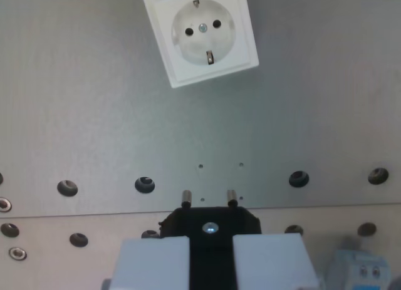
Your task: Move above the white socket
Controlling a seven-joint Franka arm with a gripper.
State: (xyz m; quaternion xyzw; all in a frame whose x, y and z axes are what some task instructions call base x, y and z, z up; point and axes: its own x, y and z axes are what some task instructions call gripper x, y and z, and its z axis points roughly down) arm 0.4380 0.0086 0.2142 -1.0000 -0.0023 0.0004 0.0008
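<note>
The white socket (200, 34) is a square box with a round recess, two pin holes and a centre screw. It sits tilted at the top of the wrist view, on the grey metal plate (94, 114). My gripper (211, 255) is at the bottom centre, shut on a black plug (211, 226). The plug's two metal pins (186, 198) point up the picture toward the socket. A wide stretch of bare plate lies between the pins and the socket.
A row of round holes (145, 185) runs across the plate, with more holes and screws on the lower panel (17, 253). A pale blue component (360, 270) shows at the bottom right corner.
</note>
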